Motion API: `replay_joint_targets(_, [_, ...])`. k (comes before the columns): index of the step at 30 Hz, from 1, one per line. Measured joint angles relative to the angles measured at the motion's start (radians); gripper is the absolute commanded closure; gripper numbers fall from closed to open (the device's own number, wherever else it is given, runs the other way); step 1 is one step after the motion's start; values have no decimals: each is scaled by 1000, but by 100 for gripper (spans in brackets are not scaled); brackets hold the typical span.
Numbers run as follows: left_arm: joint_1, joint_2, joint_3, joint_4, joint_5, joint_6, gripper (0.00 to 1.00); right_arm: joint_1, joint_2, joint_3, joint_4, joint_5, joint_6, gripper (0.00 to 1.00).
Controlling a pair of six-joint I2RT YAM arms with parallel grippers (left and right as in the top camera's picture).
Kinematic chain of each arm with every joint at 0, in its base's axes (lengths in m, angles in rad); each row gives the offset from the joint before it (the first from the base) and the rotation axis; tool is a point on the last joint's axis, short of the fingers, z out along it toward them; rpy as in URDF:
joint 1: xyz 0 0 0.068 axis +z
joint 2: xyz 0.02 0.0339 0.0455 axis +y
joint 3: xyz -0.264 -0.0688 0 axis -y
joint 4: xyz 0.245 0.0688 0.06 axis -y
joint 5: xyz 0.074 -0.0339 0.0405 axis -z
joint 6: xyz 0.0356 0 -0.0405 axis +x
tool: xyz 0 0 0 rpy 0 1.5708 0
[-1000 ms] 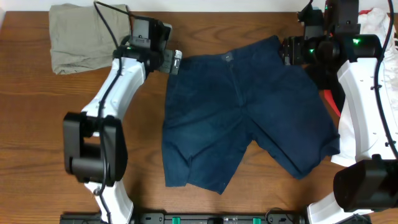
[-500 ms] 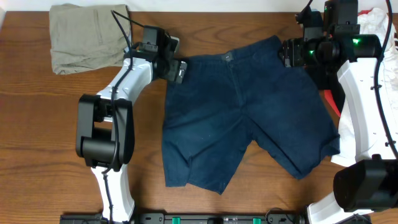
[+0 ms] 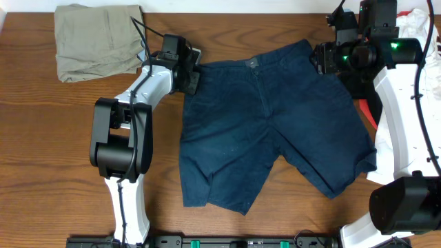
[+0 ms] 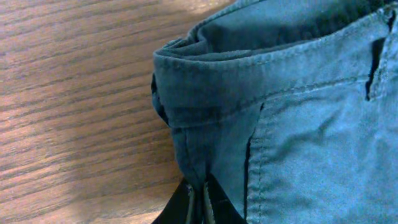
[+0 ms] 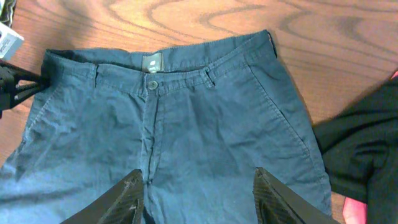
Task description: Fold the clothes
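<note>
Shorts (image 3: 269, 131) lie spread flat on brown wood-grain table (image 3: 41, 151).

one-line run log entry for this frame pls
stage: pre-fold | shorts: spread flat, unfolded | left tool: shut on shorts, side seam by waistband corner | right tool: open, above waistband

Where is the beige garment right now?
Overhead view: the beige garment lies folded at the far-left corner of the table, just left of the left pincer and the shorts.
</note>
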Motion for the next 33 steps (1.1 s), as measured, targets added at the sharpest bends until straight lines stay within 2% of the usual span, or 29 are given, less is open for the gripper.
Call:
replay_joint_targets(5, [23, 0, 3, -47, -58, -113, 94, 9, 0, -1, 27, 0, 0, 49])
replay_joint_targets(11, [169, -22, 8, -209, -100, -202, 94, 41, 11, -20, 44, 0, 0, 49])
replay_joint_targets(22, [464, -91, 9, -623, -190, -261, 94, 124, 147, -23, 75, -2, 14, 46])
replay_joint_targets(30, [523, -101, 9, -726, -216, -263, 93, 195, 276, -23, 36, -6, 62, 43])
replay_joint_targets(31, [522, -109, 9, -727, -220, -263, 90, 204, 296, -24, 21, -7, 66, 43])
replay_joint_targets(33, [520, -145, 9, -726, -224, -260, 71, 216, 325, -28, -5, -7, 71, 42])
